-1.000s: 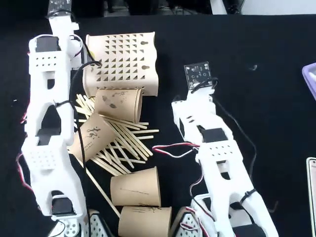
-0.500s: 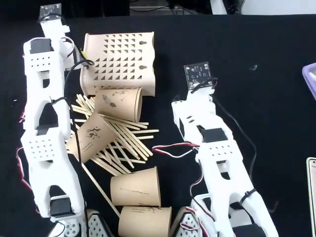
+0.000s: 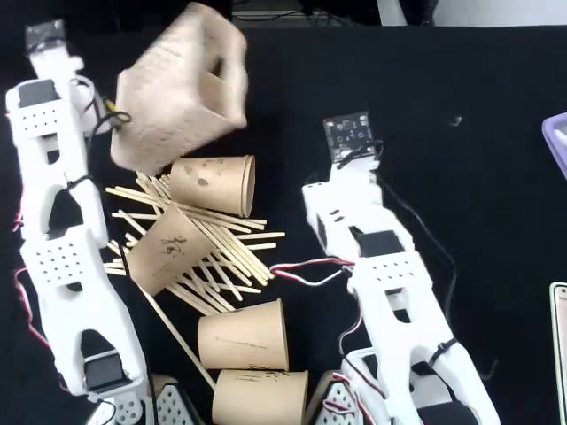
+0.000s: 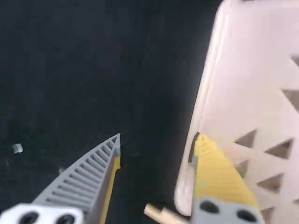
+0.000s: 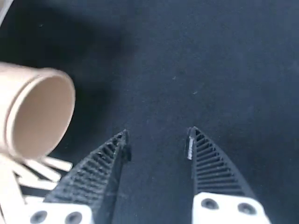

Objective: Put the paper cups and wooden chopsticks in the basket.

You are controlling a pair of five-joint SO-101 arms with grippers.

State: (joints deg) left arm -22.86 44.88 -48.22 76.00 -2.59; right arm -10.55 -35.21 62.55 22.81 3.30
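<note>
while the basket (image 3: 177,88) sits tilted at the far left, i see the left gripper (image 4: 156,154) with its jaws spread and one finger (image 4: 215,182) against the basket's wall. the right gripper (image 5: 156,140) is spread too, over bare table (image 5: 210,56) near a cup (image 5: 37,112) lying on its side. four cups (image 3: 244,335) and the chopsticks (image 3: 213,248) lie outside the basket, on the table in front of it.
</note>
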